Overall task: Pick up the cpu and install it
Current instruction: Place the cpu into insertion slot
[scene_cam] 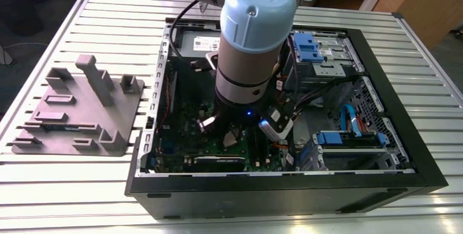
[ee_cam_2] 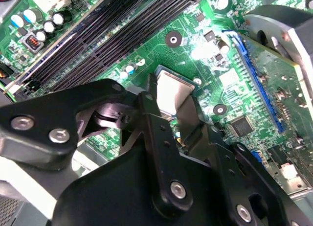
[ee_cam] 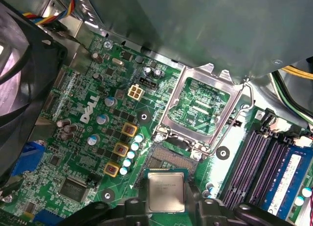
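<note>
The cpu [ee_cam: 166, 191], a small square chip with a silver top and a thin green edge, sits between the black fingers [ee_cam: 139, 199] of my gripper [ee_cam: 167, 192], which is shut on it. It hangs just over the motherboard [ee_cam: 88, 138], at the edge of the bare socket [ee_cam: 164, 160]. The socket's metal load plate [ee_cam: 203, 108] is flipped up and open beside it. In the second wrist view the cpu [ee_cam_2: 171, 90] shows tilted between the two fingers [ee_cam_2: 154, 106] of the gripper [ee_cam_2: 172, 102]. In the exterior view my arm [scene_cam: 246, 55] reaches down into the open computer case [scene_cam: 405, 109].
Black memory slots [ee_cam: 254, 162] run close beside the socket, one with a blue stick [ee_cam: 288, 179] in it. A black fan [ee_cam: 19, 69] and case wall stand on the other side. A grey plastic tray [scene_cam: 79, 109] lies on the slatted table at the exterior view's left.
</note>
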Available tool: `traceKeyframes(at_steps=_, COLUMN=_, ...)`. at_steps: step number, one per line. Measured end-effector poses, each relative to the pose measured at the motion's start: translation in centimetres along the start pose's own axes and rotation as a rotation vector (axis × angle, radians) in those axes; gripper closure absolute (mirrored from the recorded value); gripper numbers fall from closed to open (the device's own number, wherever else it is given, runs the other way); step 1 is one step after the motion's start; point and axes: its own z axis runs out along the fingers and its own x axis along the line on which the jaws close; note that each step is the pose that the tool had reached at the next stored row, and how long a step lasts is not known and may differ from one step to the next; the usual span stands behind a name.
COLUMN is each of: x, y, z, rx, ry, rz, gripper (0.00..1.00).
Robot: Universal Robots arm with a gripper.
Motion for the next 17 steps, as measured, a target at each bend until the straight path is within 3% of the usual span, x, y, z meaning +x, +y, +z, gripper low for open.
traceKeyframes(at_steps=2, x=0.0, y=0.0, z=0.0, rx=0.0, ry=0.0, rz=0.0, gripper=0.51)
traceKeyframes(at_steps=17, x=0.08, y=0.03, z=0.08, rx=0.0, ry=0.0, rz=0.0, gripper=0.51)
